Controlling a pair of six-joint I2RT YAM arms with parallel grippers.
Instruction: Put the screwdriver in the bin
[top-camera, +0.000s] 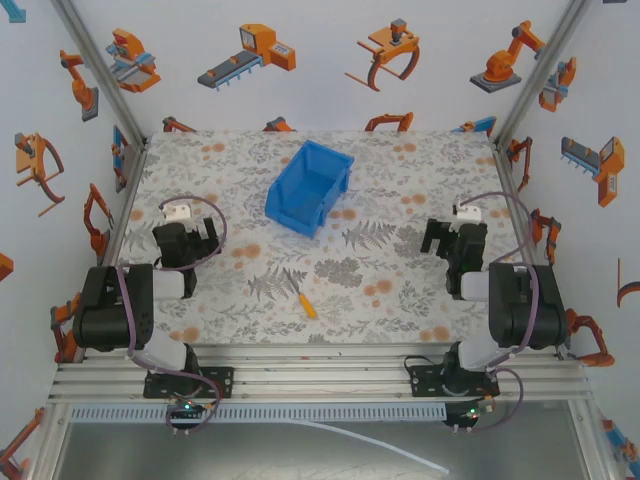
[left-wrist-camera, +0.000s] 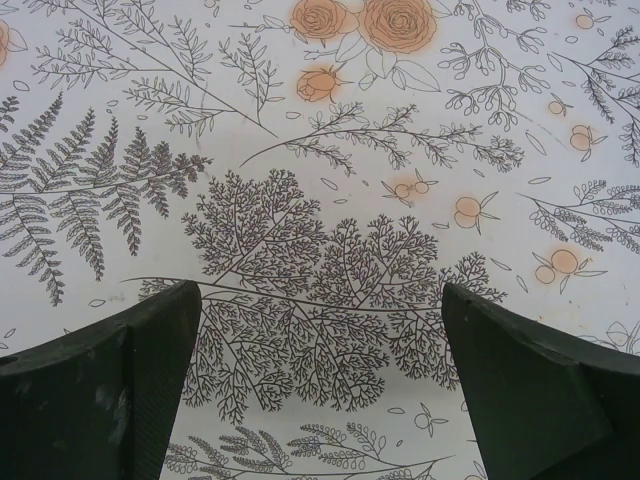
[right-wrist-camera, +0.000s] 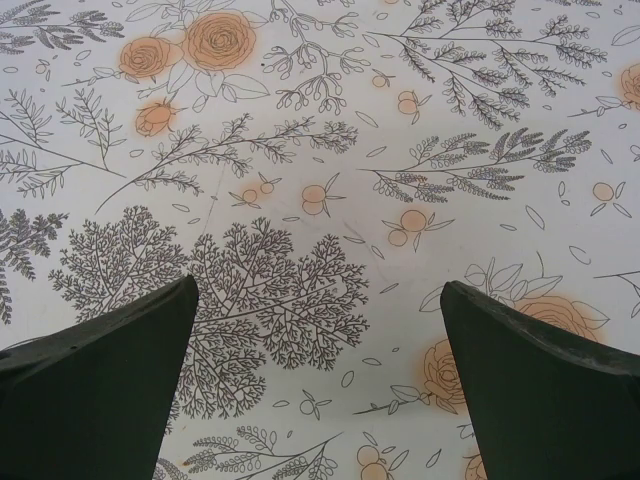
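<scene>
Here's what we've got. The screwdriver (top-camera: 306, 305) is lying flat on the floral table cover (top-camera: 400, 190), near the front edge and roughly midway between the two arms. Its orange handle points toward the near-right and the paler tip toward the far-left. Nothing is touching it.

The bin (top-camera: 290, 216) sits further back, a bit left of centre and turned at an angle, with its open top facing up. It's well apart from the screwdriver. We can't make out anything inside it from the overhead camera.

The left gripper (top-camera: 188, 245) hangs over the left side of the table, well away from both the screwdriver and the bin. On its wrist camera the left gripper (left-wrist-camera: 320, 290) is spread wide. Its dark fingers (left-wrist-camera: 100, 390) sit in the bottom corners, with printed ferns and branches between them.

It's the same on the other side. The right gripper (top-camera: 452, 240) is over the right side of the table. In its wrist view the right gripper (right-wrist-camera: 318, 285) is wide apart too, with leaf and orange rose print between its fingers (right-wrist-camera: 540, 390). We can't tell whether either gripper touches the table.
</scene>
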